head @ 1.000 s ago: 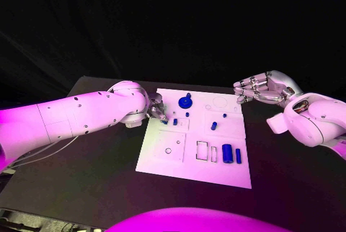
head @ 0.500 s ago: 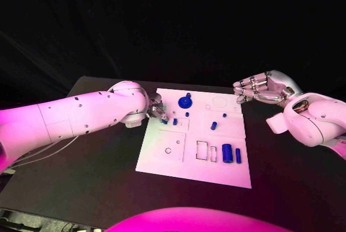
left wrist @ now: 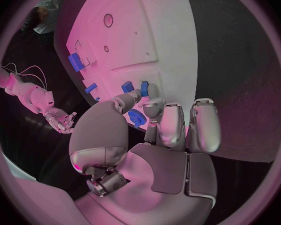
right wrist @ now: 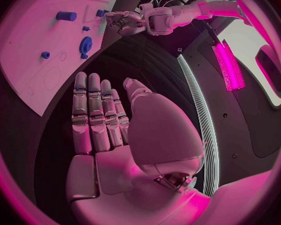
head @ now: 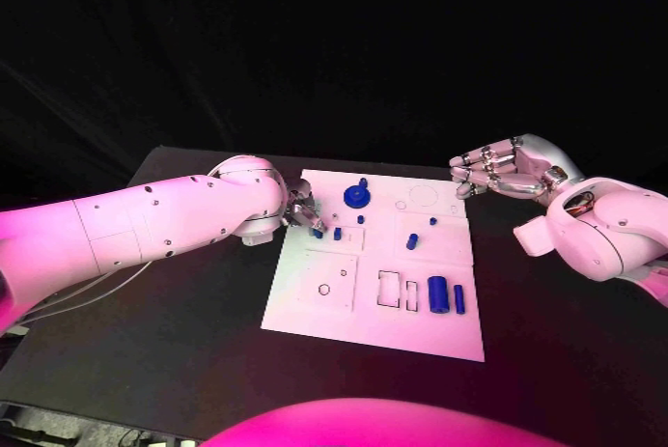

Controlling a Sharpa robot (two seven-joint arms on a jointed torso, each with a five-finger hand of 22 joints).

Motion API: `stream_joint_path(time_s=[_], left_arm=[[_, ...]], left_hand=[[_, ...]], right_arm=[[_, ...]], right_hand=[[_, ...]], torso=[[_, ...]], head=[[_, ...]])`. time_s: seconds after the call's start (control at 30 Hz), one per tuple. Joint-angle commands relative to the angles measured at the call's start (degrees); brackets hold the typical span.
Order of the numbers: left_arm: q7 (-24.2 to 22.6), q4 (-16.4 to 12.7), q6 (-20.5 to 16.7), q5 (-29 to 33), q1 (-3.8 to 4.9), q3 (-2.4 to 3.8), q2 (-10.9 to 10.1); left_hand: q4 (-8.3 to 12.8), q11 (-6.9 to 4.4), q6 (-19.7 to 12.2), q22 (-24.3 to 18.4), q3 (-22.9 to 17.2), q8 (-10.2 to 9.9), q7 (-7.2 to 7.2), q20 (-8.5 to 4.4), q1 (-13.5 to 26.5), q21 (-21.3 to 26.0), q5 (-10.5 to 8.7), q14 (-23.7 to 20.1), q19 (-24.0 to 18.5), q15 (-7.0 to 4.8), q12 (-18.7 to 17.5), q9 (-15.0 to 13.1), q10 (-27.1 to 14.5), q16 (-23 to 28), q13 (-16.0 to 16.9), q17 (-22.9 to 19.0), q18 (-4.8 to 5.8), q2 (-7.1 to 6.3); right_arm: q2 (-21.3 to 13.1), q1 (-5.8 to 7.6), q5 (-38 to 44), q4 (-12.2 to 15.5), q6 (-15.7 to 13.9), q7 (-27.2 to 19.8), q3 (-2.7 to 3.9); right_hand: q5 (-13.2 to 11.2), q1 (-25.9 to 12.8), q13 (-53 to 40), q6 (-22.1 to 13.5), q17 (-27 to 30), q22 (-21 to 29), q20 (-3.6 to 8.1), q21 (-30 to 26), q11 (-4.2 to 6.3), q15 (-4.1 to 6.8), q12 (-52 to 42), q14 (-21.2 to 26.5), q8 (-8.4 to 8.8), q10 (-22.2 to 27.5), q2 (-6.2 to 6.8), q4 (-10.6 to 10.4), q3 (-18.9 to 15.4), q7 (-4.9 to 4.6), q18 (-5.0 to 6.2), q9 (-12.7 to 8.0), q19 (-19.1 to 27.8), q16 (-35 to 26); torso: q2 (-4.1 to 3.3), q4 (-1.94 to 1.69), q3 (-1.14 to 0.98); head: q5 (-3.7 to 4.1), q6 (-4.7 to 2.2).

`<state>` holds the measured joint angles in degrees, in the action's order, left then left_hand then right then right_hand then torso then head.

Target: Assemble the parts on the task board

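Two hands: our left hand [head: 302,213] pinches a peg [head: 318,234] at the board [head: 375,321]'s left edge; right hand [head: 504,173] hovers spread, well apart.

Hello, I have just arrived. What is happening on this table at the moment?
A two-armed robot is assembling small blue parts on a white task board on a black table. Its left hand is at the board's left edge, fingertips down on a small blue piece; whether it grips the piece cannot be told. The right hand is off the board's far right corner, open, holding nothing. A blue gear, a large cylinder and several smaller pieces lie on the board.
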<state>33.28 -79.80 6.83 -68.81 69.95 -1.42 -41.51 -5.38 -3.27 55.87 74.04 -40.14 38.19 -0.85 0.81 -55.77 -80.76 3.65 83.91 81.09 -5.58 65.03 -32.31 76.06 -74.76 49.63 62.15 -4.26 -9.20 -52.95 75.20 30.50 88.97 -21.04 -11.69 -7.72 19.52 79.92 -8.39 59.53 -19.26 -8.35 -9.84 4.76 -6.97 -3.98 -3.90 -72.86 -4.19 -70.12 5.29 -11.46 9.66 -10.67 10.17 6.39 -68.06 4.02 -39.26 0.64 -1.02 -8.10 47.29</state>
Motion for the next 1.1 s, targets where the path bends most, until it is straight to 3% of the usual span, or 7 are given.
stream_joint_path(time_s=[0.03,0.4,0.8,1.1], left_arm=[[0.6,0.0,1.6,0.2,-0.17,-0.13,0.1],[1.3,0.1,2.8,0.2,-0.17,-0.12,0.1],[1.5,0.5,2.4,0.2,-0.17,-0.12,0.2],[1.2,0.4,1.7,0.6,-0.17,-0.11,0.2]], left_hand=[[-0.4,0.29,0.0,0.1,1.2,0.2,-0.04,-0.29,0.5,-0.2,-0.18,0.8,0.3,-0.46,0.3,0.1,0.0,-0.2,0.1,0.1,0.64,-0.03],[-1.2,0.22,0.1,0.2,3.5,0.5,0.05,-0.34,0.1,-0.2,-0.17,0.8,0.3,-0.51,0.3,0.0,0.1,-0.2,0.0,0.1,0.66,0.02],[-3.0,0.24,0.2,0.3,7.5,0.8,0.03,-0.36,-0.1,-0.2,-0.18,0.8,0.3,-0.5,0.1,0.2,0.0,-0.2,-0.2,0.1,0.67,0.47],[-5.4,0.26,0.4,0.6,13.0,1.0,0.02,-0.34,-0.2,-0.4,-0.19,0.8,0.5,-0.48,0.4,0.4,0.2,-0.2,0.1,0.2,0.74,0.81]], right_arm=[[0.0,-0.01,0.1,0.0,0.3,0.0,0.02],[0.1,-0.01,0.1,-0.1,0.4,-0.1,0.02],[0.2,-0.01,0.1,-0.2,0.4,-0.1,0.02],[0.3,-0.02,0.1,-0.3,0.4,-0.1,0.02]], right_hand=[[0.2,-0.6,0.0,-0.4,0.1,0.1,-0.36,-0.3,0.16,0.04,0.0,0.4,0.11,0.4,-0.13,-0.1,0.4,0.01,0.41,-0.1,0.0,-0.2],[0.2,-0.6,0.0,-0.4,0.1,0.1,-0.36,-0.3,0.16,0.04,0.0,0.4,0.11,0.4,-0.13,-0.1,0.4,0.01,0.41,-0.1,0.0,-0.2],[0.2,-0.6,0.0,-0.4,0.1,0.1,-0.36,-0.3,0.16,0.04,0.0,0.4,0.11,0.4,-0.13,-0.1,0.4,0.01,0.41,-0.1,0.0,-0.2],[0.2,-0.6,0.0,-0.4,0.1,0.1,-0.36,-0.3,0.16,0.04,0.0,0.4,0.11,0.4,-0.13,-0.1,0.4,0.01,0.41,-0.1,0.0,-0.2]], torso=[[-0.04,0.0,0.04],[0.0,-0.01,0.02],[0.01,-0.04,-0.01],[0.01,-0.02,-0.01]], head=[[0.07,0.02],[0.05,0.41],[0.12,0.34],[-0.02,0.34]])
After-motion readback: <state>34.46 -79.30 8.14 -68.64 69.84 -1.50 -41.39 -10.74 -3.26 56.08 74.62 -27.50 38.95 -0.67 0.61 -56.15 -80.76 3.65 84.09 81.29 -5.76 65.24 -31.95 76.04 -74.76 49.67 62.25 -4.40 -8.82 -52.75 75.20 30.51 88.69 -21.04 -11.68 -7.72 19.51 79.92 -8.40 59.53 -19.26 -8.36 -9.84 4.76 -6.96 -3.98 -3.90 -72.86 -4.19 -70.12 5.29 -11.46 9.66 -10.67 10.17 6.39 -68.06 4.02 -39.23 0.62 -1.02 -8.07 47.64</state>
